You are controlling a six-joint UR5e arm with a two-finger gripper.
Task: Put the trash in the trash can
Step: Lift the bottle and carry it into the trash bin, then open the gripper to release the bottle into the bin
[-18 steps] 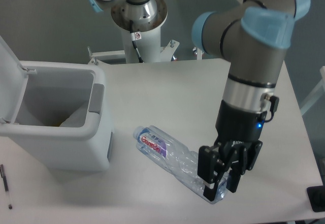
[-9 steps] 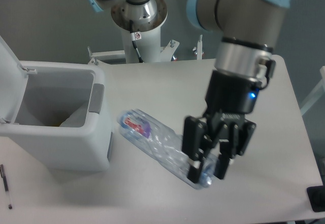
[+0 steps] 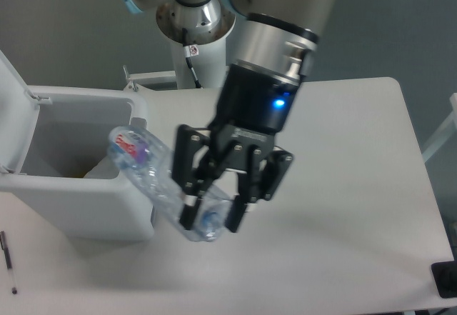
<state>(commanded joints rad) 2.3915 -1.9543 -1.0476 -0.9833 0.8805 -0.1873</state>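
While the bottle (image 3: 153, 186) is carried, its long axis is seen to run from the claw (image 3: 212, 218) out toward ten o'clock, label end leading over the trash can (image 3: 78, 208).

The claw is closed on the cap end of the crushed bottle, which is held tilted and clear of the bench (image 3: 343, 186). The label end is seen in front of the can's near right rim by the grey latch tab, while the gripped end lies outside the can, at about four o'clock from the opening. The lid (image 3: 16, 111) stands open at the left. A further shift toward ten o'clock is judged necessary before release, so that the whole bottle falls inside.
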